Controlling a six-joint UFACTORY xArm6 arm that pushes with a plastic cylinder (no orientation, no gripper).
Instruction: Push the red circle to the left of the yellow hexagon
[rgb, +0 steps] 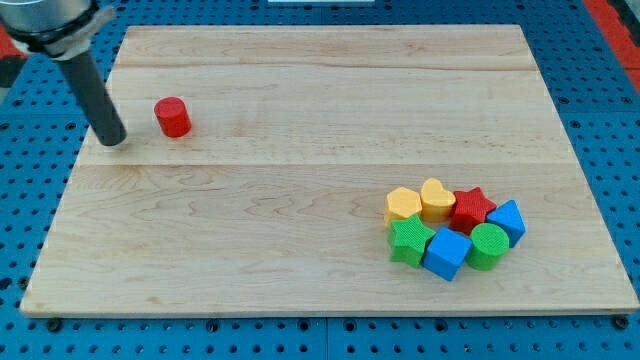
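Observation:
The red circle (173, 117) stands alone near the board's upper left. My tip (112, 139) rests on the board just to the left of it, a short gap apart and slightly lower in the view. The yellow hexagon (403, 205) sits far off at the lower right, at the left end of a tight cluster of blocks. Its left side is bare of other blocks.
Packed around the hexagon are a yellow heart (437, 198), a red star (472, 209), a blue block (507, 221), a green star (410, 240), a blue cube (446, 253) and a green circle (488, 245). The wooden board (300, 180) lies on a blue pegboard.

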